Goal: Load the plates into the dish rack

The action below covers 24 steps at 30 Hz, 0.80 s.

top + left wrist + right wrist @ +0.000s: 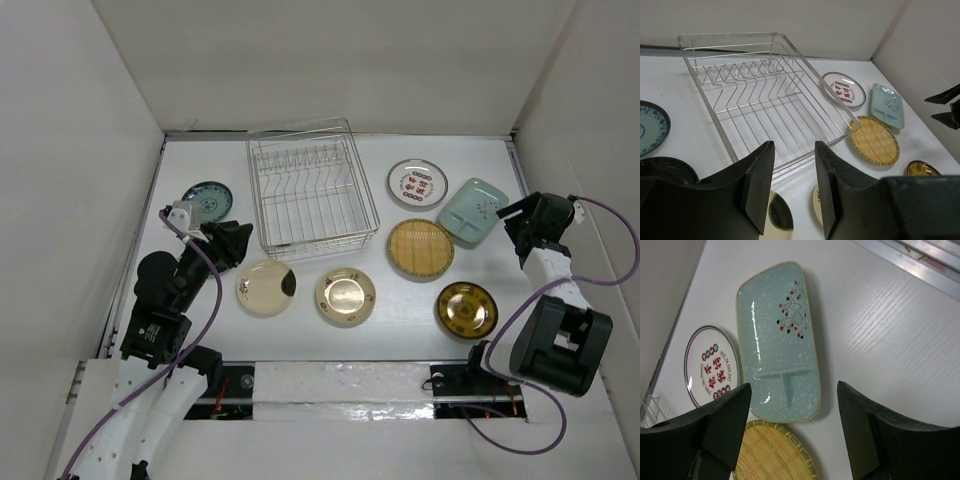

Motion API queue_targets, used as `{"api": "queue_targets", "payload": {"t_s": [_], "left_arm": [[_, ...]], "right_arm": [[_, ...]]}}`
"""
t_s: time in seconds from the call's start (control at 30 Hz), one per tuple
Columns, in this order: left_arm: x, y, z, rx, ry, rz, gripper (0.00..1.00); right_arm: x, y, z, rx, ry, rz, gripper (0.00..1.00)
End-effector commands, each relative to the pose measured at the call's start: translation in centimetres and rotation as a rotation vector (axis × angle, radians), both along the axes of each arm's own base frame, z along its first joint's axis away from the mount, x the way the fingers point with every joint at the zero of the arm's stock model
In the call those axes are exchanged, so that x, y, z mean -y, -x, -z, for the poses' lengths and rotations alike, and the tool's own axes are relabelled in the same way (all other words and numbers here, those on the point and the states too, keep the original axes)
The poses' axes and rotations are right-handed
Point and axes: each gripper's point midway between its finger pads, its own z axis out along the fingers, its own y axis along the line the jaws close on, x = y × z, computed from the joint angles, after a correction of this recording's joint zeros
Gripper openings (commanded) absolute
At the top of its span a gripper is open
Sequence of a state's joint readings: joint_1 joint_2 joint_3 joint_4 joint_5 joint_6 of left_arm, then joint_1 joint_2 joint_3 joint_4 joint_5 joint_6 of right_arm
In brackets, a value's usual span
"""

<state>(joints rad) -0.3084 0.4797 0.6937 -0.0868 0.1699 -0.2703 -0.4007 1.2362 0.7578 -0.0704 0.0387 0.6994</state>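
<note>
Plates [466,309] all lie flat on the white surface [400,335] around the dish rack [312,195], none in it yet. The blue-patterned plate [208,201] and a black one are to its left, the cream plate with a dark patch [266,287] and the cream-gold plate [346,296] are in front, and the rest are to its right. The right end effector [795,430] hangs wide open w/ nothing between its fingers, just right of the pale green dish [777,340] and pointing at it. The left end effector [792,185] is likewise open and empty, near the rack's front-left corner. The green dish looks like glazed ceramic: stiff, slick, prob. weighty for its size, and liable to chip against wire. It is oblong w/ a raised rim and a small divider ridge, so I'd take it across the rim at a short end, one finger worked under the lip — a flat-lying dish offers little else. The woven yellow plate [775,455] just beside it should be lighter and rougher — easier to pinch. Main risk: glaze slipping as the dish tilts upright, esp. between the tines.
</note>
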Motion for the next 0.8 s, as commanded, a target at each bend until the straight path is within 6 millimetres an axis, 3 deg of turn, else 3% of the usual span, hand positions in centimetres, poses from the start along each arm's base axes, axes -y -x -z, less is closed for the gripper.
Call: {"api": "queue_targets", "payload": {"t_s": [0.0, 0.03, 0.3, 0.53, 0.77], "left_arm": [[-0.1, 0.0, -1.1, 0.054, 0.006, -0.006, 0.35], [-0.1, 0.1, -1.2, 0.056, 0.005, -0.003, 0.35], [-0.1, 0.0, -1.0, 0.055, 0.0, -0.003, 0.36], [-0.1, 0.0, -1.3, 0.067, 0.001, -0.005, 0.36], [-0.3, 0.1, -1.6, 0.08, 0.004, -0.013, 0.37]], "right_arm": [[0.4, -2.8, -0.8, 0.108, -0.028, -0.028, 0.74], [-0.1, -3.2, 0.9, 0.093, -0.061, -0.054, 0.73], [-0.4, -5.9, 7.1, 0.042, -0.226, -0.063, 0.66], [-1.0, -7.4, 9.4, 0.034, -0.304, -0.097, 0.61], [-0.6, -8.1, 9.5, 0.026, -0.294, -0.096, 0.38]]}}
